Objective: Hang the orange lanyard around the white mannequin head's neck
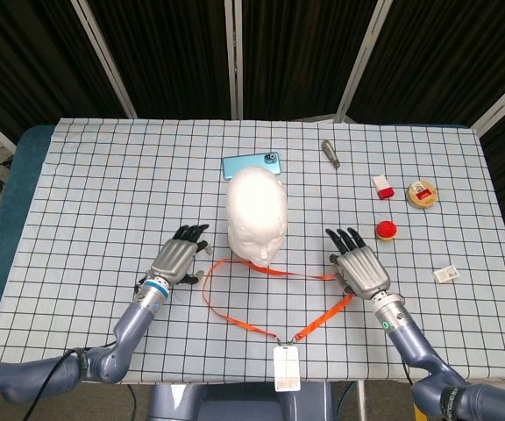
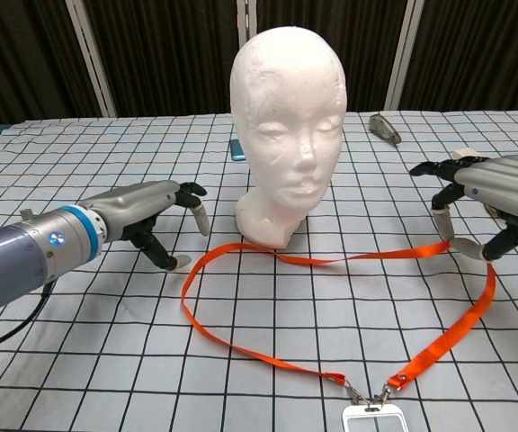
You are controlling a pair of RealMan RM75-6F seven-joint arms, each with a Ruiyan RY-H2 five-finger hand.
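two hands (image 1: 179,261) (image 1: 359,269) flanking orange lanyard (image 2: 268,360), blank badge (image 1: 286,367)

We see bare cloth (image 1: 103,193) open on the left and along the front, so either hand could pass there. The head (image 1: 257,213) stands upright mid-table between the left hand (image 1: 176,260) and right hand (image 1: 359,270) (the left with fingers apart, holding nothing, the right pinching the lanyard strap). The lanyard (image 1: 235,320) lies between them.
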